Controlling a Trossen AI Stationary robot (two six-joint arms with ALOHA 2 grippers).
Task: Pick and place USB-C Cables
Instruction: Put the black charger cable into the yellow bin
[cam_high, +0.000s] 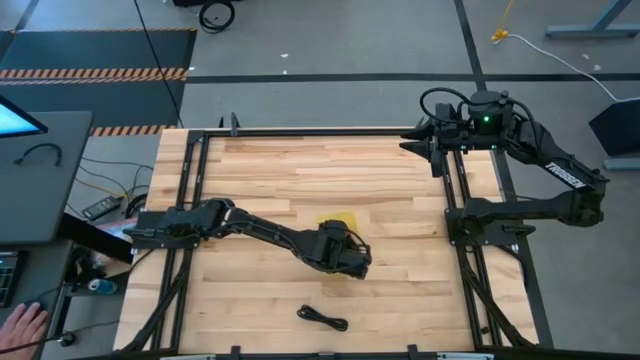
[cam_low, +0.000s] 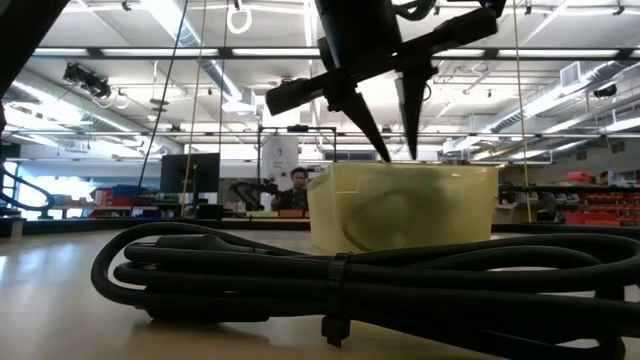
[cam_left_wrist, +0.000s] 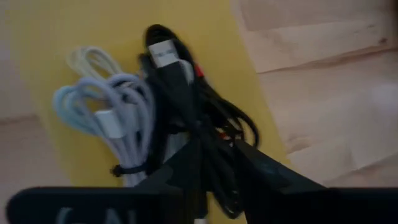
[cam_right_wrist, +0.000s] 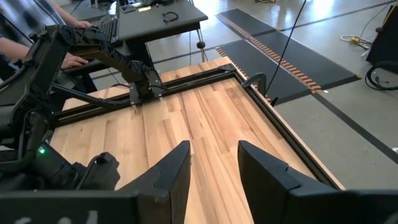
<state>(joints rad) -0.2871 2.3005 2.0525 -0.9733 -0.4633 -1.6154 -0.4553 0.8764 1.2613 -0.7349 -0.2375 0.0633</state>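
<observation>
Hovering over the yellow bin (cam_high: 338, 218) at frame centre, your left gripper (cam_left_wrist: 214, 163) stands part-open astride a black USB-C cable (cam_left_wrist: 205, 124); hold uncertain. It may snag and lift out. Another bundled cable (cam_high: 322, 318) lies lower centre.

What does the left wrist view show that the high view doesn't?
Only the left wrist view: inside the yellow bin, a pale blue-white cable bundle lies beside a black cable bundle, with the left claw right above the black one.

Only the high view: a lone black cable lies on the table nearer the front edge, and the right claw is parked at the far right corner.

Both: the left arm over the yellow bin on the wooden table.
</observation>
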